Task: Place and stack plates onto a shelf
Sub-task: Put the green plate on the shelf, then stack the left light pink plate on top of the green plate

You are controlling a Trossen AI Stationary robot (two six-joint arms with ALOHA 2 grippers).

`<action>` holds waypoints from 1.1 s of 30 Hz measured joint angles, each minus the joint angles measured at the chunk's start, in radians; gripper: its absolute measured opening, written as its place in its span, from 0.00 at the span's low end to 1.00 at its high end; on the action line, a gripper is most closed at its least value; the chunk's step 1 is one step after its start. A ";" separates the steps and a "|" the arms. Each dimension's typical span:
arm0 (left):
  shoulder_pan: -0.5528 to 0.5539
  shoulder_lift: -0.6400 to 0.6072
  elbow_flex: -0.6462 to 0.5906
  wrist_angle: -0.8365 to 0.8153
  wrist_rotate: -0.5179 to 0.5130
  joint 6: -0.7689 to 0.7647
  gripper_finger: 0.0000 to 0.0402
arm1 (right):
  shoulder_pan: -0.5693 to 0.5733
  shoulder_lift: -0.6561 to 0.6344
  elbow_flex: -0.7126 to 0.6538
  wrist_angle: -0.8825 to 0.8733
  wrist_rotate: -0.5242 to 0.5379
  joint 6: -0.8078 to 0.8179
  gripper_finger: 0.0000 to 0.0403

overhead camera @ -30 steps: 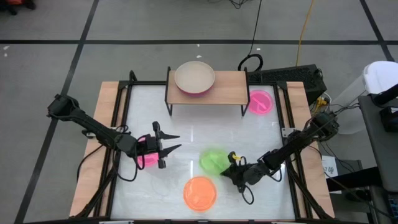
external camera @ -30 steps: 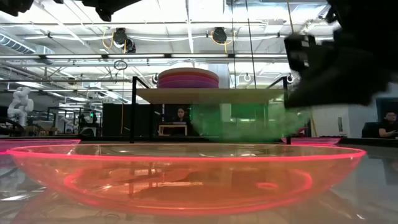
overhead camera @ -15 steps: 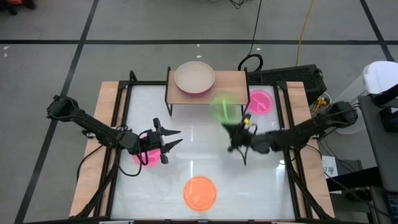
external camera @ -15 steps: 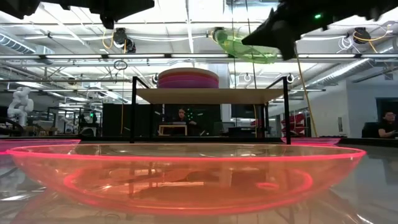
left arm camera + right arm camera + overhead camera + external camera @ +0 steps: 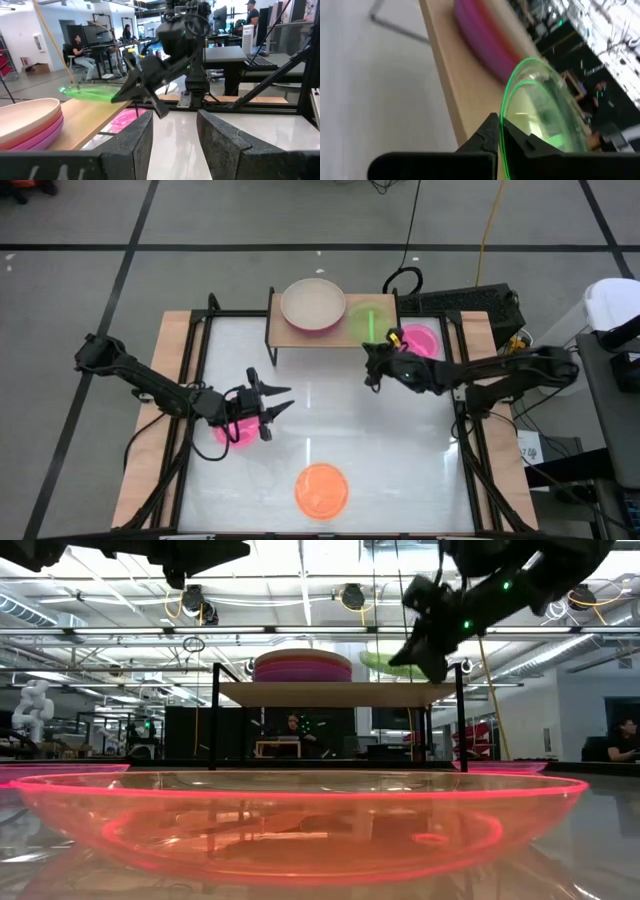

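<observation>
Plates are what this step turns on, and the green plate [image 5: 368,319] is the one in hand: the right gripper [image 5: 381,352] pinches its near rim and holds it just above the free end of the shelf [image 5: 385,332], beside the stack of larger plates [image 5: 313,305] topped by the beige one. From table level the green plate [image 5: 392,664] hangs a little above the board and looks slightly tilted, though the angle is hard to judge there. To set it down well, I would level it first, lower it until its base meets the wood, keep it clear of the stack and fully inside the board's edge, and only then let the jaws part and draw back along the rim's line so the light plate does not skid. The left gripper [image 5: 268,405] waits with its jaws partly open over a pink plate [image 5: 235,430] on the table [image 5: 330,400]. Another pink plate [image 5: 422,342] lies past the shelf's right end, and the orange plate [image 5: 321,489] sits near the front edge.
</observation>
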 joint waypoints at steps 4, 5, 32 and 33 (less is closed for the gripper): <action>0.009 0.000 0.000 -0.002 0.001 -0.010 0.40 | -0.053 0.039 0.000 -0.051 -0.027 0.009 0.00; 0.010 0.000 0.000 -0.003 0.000 -0.011 0.40 | -0.062 0.045 0.001 -0.053 -0.038 0.010 0.00; 0.012 0.000 0.000 -0.033 0.001 -0.026 0.40 | -0.072 0.060 0.000 0.258 -0.046 -0.025 0.35; 0.012 0.000 0.000 -0.036 0.001 -0.026 0.40 | -0.065 0.059 0.000 0.280 -0.048 -0.025 0.36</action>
